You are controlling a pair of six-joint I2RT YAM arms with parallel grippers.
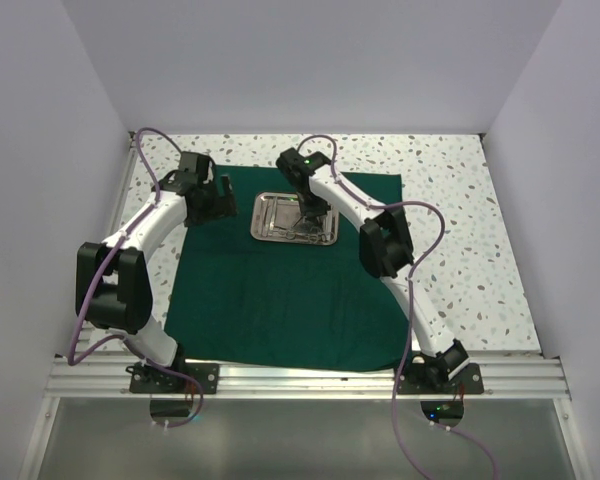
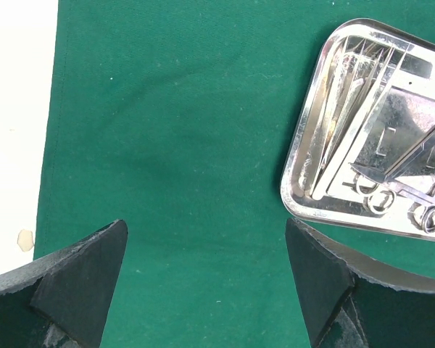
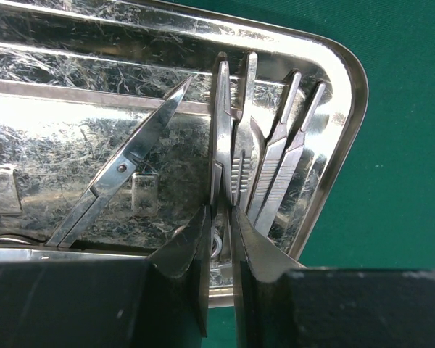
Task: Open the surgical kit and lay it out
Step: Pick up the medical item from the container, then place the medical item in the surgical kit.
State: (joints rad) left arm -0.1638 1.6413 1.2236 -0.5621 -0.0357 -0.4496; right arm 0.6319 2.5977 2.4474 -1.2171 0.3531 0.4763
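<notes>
Table: I see a white top with grey and tan flecks (image 1: 450,200); it carries the cloth and the tray.
Room: plain pale walls (image 1: 280,60) stand on three sides of the tray, and a ribbed metal rail (image 1: 310,378) runs along the near edge, well apart from the tray.
Cloth: a dark green woven sheet (image 1: 280,300) lies spread flat under the tray, with most of its area on the tray's near side and a hem line showing on the tray's left.
Tray: a small shiny steel rectangle with rounded corners and a raised rim (image 1: 257,220); its floor is scuffed and mirror-bright.
Writing: I can read none; there are small raised shapes on the tray floor, too blurred to make out.
Scissors: ring-handled with pointed blades (image 3: 116,185), lying inside the tray.
Flat handles: two slim ribbed steel ones (image 3: 275,167), side by side inside the tray by its rim.
Slim instrument: a narrow steel piece (image 3: 221,138), inside the tray between the scissors and the flat handles.
Left tool: released, fingers spread wide (image 2: 203,232), over bare cloth just left of the tray.
Right tool: clenched on the slim instrument (image 3: 219,225), reaching down into the tray.
</notes>
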